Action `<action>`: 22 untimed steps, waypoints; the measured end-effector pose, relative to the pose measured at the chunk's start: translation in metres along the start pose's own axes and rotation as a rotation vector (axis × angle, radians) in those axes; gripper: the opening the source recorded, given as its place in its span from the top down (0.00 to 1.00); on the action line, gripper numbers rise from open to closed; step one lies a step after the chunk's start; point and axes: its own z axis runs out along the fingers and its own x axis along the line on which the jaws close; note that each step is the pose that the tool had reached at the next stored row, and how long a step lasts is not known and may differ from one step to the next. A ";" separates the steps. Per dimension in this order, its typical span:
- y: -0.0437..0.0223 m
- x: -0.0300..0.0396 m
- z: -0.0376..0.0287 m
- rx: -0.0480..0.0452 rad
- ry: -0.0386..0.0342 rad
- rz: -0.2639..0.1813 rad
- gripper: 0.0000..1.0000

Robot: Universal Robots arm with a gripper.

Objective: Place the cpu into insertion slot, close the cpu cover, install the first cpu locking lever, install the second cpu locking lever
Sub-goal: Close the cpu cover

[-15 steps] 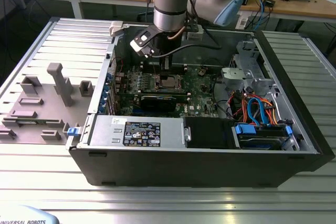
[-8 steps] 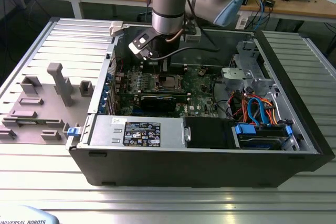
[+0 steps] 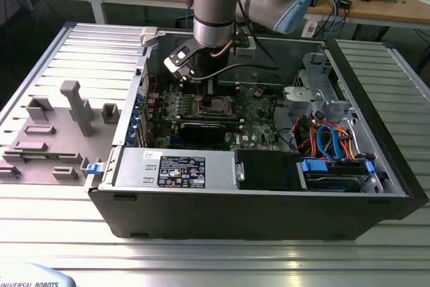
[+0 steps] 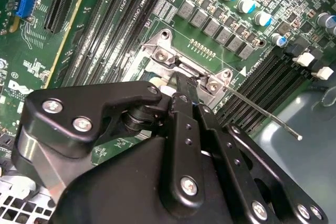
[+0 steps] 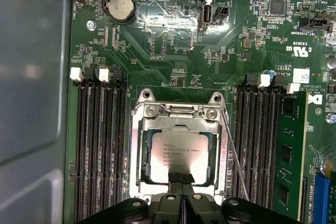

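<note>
The cpu (image 5: 181, 148), a square chip with a dull silver top, lies flat in the insertion slot (image 5: 217, 98) on the green board. The cpu cover (image 5: 140, 150), a thin silver frame, lies down around the chip. My gripper (image 5: 181, 178) is shut, its black fingertips pressed together at the chip's near edge with nothing visible between them. A thin metal locking lever (image 5: 237, 163) runs along one side of the socket. In the second wrist view this lever (image 4: 262, 115) sticks out past the socket frame (image 4: 164, 52), beyond the gripper (image 4: 182, 81). In the exterior view the gripper (image 3: 201, 84) hangs over the socket (image 3: 216, 104).
Black memory slots (image 5: 100, 150) flank the socket on both sides, with a green card (image 5: 290, 153) beyond them. A coin battery (image 5: 119, 8) sits farther up the board. The computer case (image 3: 121, 132) walls surround the work area, with a power supply (image 3: 175, 169) and cables (image 3: 329, 139) inside.
</note>
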 end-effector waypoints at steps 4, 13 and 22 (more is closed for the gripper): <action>0.0001 0.0002 -0.0007 -0.0010 0.0014 0.000 0.89; 0.0058 -0.0002 -0.0067 -0.0002 0.0006 0.000 0.89; 0.0229 -0.0010 -0.0069 0.0005 0.0007 0.000 0.89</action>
